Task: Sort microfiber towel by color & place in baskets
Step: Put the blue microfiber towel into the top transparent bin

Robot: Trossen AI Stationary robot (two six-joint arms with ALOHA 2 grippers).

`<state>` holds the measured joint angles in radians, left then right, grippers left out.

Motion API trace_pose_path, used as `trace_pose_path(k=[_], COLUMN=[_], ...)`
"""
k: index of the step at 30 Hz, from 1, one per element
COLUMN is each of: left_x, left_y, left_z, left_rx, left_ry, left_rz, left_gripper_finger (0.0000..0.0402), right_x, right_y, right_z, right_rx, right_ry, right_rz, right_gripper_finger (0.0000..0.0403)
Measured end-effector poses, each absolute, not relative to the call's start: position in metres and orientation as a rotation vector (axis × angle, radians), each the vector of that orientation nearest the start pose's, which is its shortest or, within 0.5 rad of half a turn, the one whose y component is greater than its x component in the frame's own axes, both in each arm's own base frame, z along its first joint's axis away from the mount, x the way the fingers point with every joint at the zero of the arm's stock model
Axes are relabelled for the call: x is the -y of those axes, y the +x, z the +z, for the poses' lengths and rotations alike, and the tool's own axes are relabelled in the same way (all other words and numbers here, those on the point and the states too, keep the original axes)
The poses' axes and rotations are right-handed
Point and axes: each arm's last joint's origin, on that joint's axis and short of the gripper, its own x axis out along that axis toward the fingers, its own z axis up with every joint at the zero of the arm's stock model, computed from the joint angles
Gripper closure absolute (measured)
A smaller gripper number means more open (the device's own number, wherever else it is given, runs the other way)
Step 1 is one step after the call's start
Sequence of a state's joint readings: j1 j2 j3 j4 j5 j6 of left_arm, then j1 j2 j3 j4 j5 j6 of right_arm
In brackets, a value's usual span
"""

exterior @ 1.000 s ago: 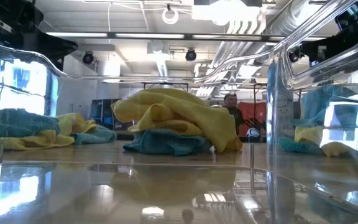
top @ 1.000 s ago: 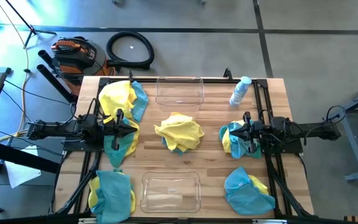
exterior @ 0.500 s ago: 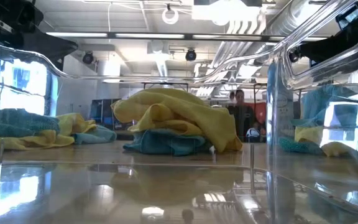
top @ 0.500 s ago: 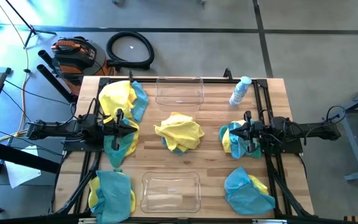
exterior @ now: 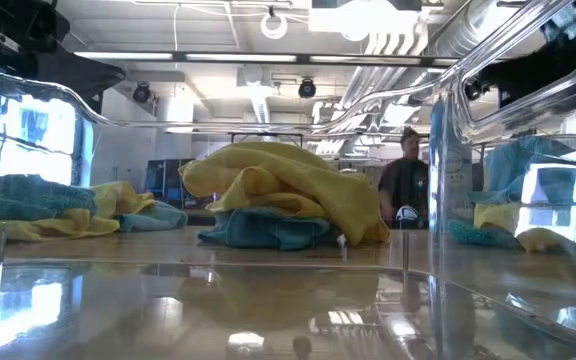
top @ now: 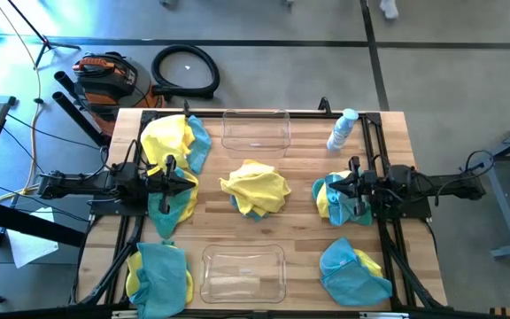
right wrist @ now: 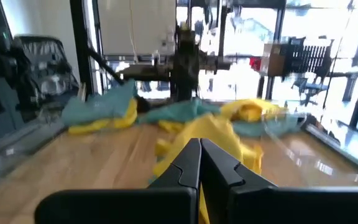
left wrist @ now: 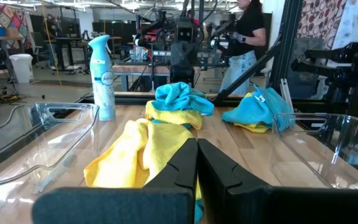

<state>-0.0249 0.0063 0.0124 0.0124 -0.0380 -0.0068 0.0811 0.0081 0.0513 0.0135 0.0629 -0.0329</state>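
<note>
Several heaps of yellow and teal microfiber towels lie on the wooden table. One is at the centre [top: 255,188], yellow over teal [exterior: 278,200]. There are three along the left side [top: 172,142] [top: 172,202] [top: 159,275] and two on the right [top: 339,199] [top: 352,270]. One clear basket [top: 255,131] stands at the far edge and one [top: 243,270] at the near edge. My left gripper [top: 190,182] hangs shut over the middle left heap, pointing at the centre heap [left wrist: 142,155]. My right gripper [top: 333,189] hangs shut over the upper right heap, facing the centre heap [right wrist: 219,134].
A light-blue-and-white spray bottle [top: 342,130] stands at the far right corner, also in the left wrist view [left wrist: 102,78]. Bare wood shows between the centre heap and each basket. A person [exterior: 405,190] is in the room behind the table.
The left arm and all towels have kept still; the right arm has begun to rise. In the low view the person in the room behind has walked toward the picture's right.
</note>
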Motion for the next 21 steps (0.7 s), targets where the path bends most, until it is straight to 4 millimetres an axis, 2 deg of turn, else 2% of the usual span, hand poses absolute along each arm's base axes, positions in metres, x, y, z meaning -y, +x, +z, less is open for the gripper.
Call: trace_pose_path(k=[4,10,21], left_x=[0.001,0.001,0.001], left_y=[0.097,0.097,0.097], left_z=[0.168,0.168,0.168], left_rx=[0.019,0.019,0.018], left_ry=[-0.007,-0.007,-0.008], left_rz=[0.013,0.013,0.013], left_gripper_finger=[0.0402,0.0402,0.0401], right_x=[-0.003,0.000,0.007], right_y=[0.092,0.096,0.128], right_z=[0.199,0.233,0.301], right_rx=[-0.024,-0.204,-0.552], right_ry=[-0.062,-0.012,0.279], right_rz=[-0.059,-0.197,-0.549], right_gripper_finger=[0.0402,0.0403,0.0403])
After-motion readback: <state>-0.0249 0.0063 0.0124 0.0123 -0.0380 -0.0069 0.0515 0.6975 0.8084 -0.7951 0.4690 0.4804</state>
